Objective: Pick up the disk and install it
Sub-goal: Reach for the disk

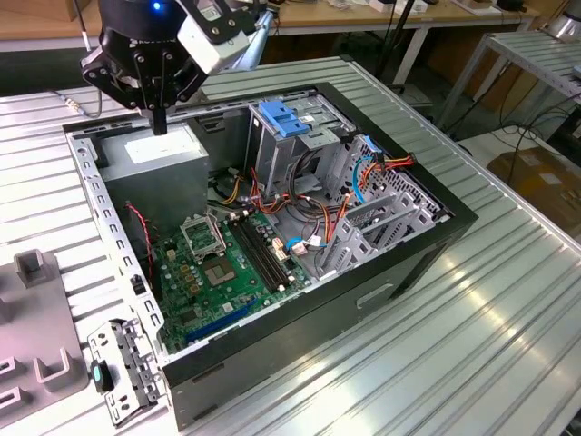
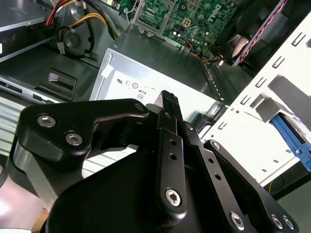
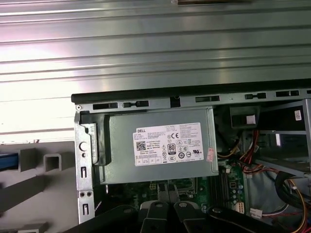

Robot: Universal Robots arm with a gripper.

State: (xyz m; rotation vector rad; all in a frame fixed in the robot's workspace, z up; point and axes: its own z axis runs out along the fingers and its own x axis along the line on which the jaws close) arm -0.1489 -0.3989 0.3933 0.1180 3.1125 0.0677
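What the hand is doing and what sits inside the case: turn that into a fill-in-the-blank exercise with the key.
1. The hand hangs above the grey metal box, whose sticker is ____.
2. The hand is shut and holds ____.
3. The slotted plastic bracket is coloured ____.
4. The motherboard is coloured ____.

Missing words: white; nothing; blue; green.

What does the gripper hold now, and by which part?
Nothing. The gripper hangs over the grey metal box, jaws closed together with nothing between them.
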